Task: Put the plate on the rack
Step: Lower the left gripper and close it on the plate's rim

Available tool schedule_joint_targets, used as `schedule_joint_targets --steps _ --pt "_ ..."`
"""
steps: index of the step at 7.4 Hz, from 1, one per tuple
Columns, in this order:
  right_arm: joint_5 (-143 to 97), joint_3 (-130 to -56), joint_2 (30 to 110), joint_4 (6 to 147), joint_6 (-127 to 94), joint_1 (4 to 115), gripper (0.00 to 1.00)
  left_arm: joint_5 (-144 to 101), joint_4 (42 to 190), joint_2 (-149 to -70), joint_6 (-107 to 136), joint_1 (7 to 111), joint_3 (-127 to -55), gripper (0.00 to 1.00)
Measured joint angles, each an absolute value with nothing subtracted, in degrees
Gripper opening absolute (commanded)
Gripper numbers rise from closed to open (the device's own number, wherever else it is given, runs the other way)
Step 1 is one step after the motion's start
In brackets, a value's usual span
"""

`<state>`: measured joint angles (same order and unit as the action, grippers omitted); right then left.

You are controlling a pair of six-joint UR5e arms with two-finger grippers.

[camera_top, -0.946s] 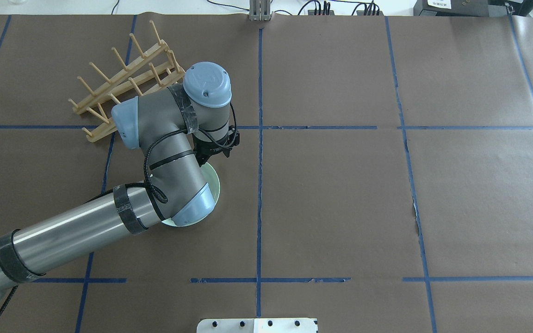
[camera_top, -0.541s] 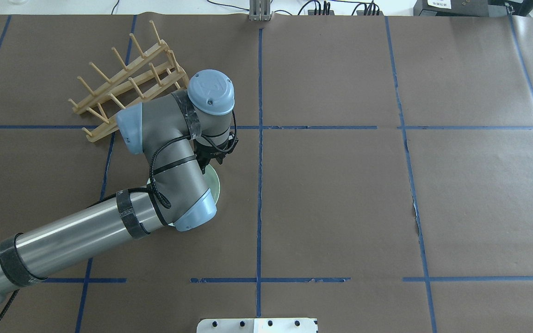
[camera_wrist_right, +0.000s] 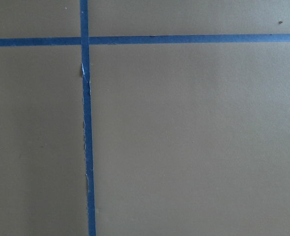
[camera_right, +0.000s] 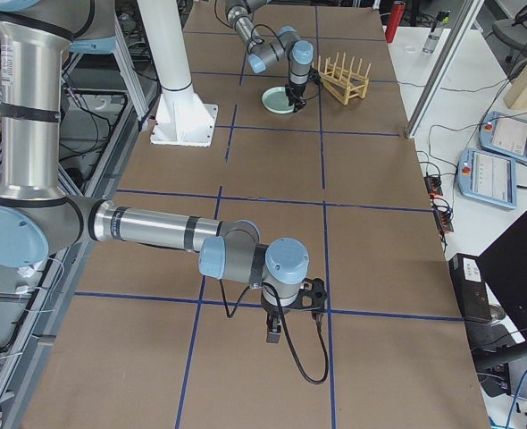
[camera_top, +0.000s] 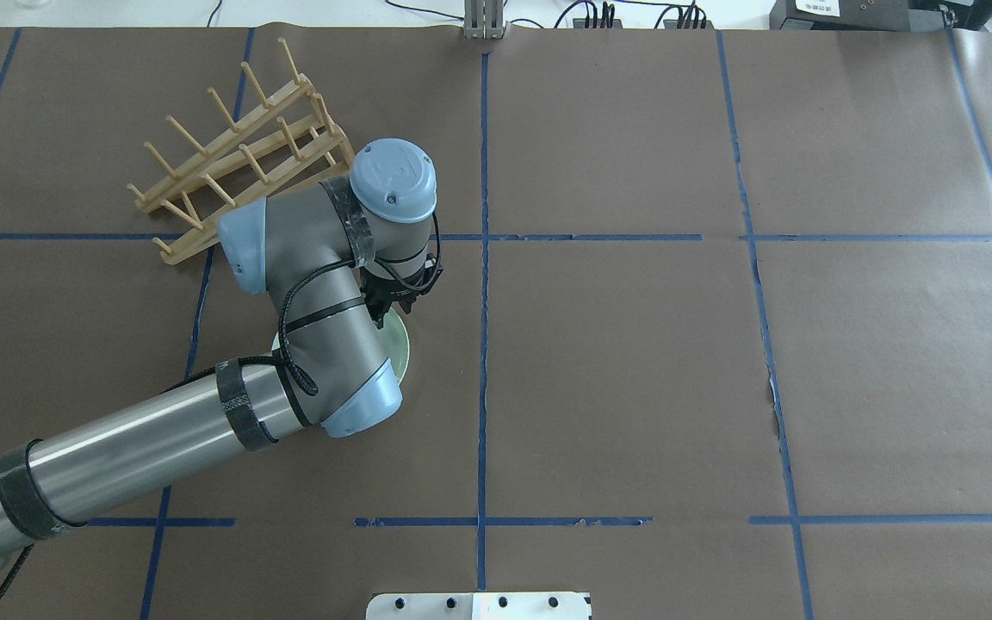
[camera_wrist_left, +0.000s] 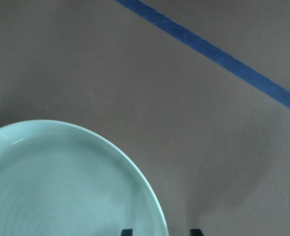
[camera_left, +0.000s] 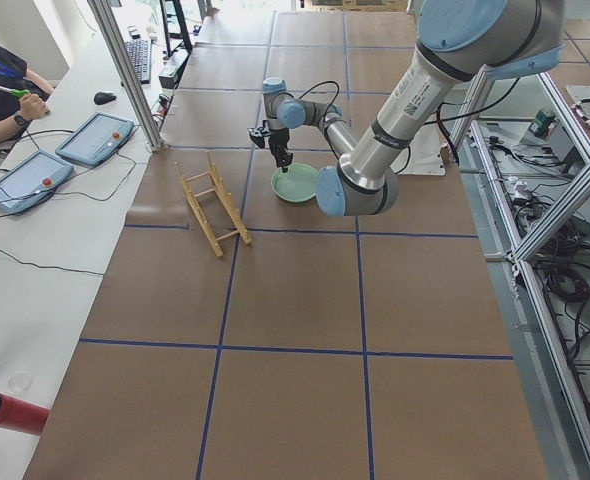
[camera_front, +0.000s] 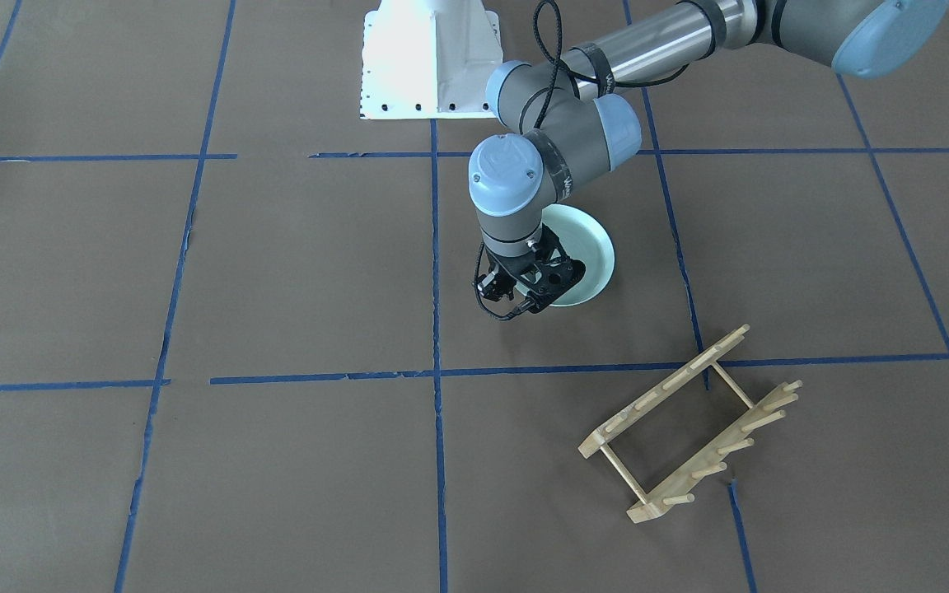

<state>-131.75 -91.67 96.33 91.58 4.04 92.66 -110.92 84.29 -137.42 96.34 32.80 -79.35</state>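
The pale mint-green plate lies flat on the brown table, also in the left wrist view and half hidden under my left arm in the overhead view. My left gripper points down at the plate's rim on the rack side. It is open, and in the wrist view one fingertip stands inside the rim and one outside. The wooden rack stands apart from the plate. My right gripper hangs over bare table far off; I cannot tell whether it is open or shut.
Blue tape lines divide the brown table cover. The white robot base stands at the table's edge. An operator's desk with tablets lies beyond the rack side of the table.
My left wrist has shifted a little toward the robot, and the gripper has come down closer onto the plate's rim. The plate and the rack have not moved.
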Motion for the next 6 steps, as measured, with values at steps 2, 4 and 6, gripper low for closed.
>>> schedule_joint_targets --steps 2,4,6 --pt "-131.75 -91.67 96.33 91.58 4.04 92.71 1.00 -110.92 84.29 -137.39 96.25 32.53 -79.42 0.22" --pt "-131.75 -91.67 96.33 91.58 4.04 92.68 1.00 -110.92 84.31 -137.40 96.24 32.45 -79.51 0.00" --pt "-131.75 -91.67 96.33 91.58 4.04 92.67 1.00 -110.66 84.44 -137.39 96.16 32.44 -79.71 0.00"
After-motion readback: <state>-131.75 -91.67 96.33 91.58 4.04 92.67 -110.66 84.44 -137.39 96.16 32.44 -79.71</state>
